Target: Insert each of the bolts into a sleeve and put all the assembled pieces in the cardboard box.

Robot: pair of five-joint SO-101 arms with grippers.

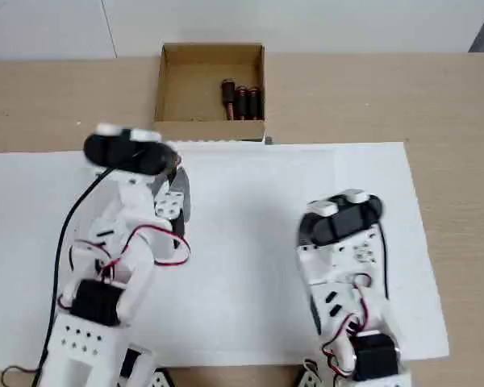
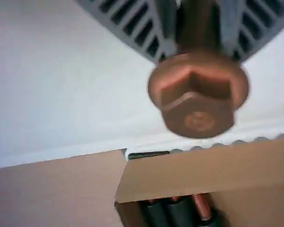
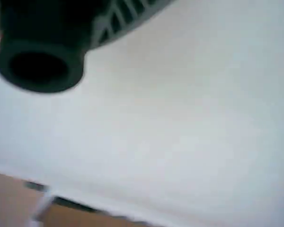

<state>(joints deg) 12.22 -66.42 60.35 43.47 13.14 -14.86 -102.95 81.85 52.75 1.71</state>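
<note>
Your left claw [image 2: 199, 28] is clamped on a copper bolt with a six-sided head [image 2: 199, 94], and the bolt's shank runs up into the claw. Your right claw [image 3: 61, 23] grips a black tube sleeve [image 3: 38, 66], well apart, off to the bolt's right. The brown cardboard box [image 1: 212, 50], nearer the left arm, holds three finished pieces [image 1: 242, 101].

Left wrist: bolt [image 2: 199, 97] head blurred, shank hidden between left fingers [image 2: 123, 19]; box [image 2: 203, 165] cut by frame edge. Right wrist: sleeve [image 3: 38, 66] blurred, back end hidden under right finger [image 3: 128, 14]. High view: pieces [image 1: 241, 100] small, perhaps three.
</note>
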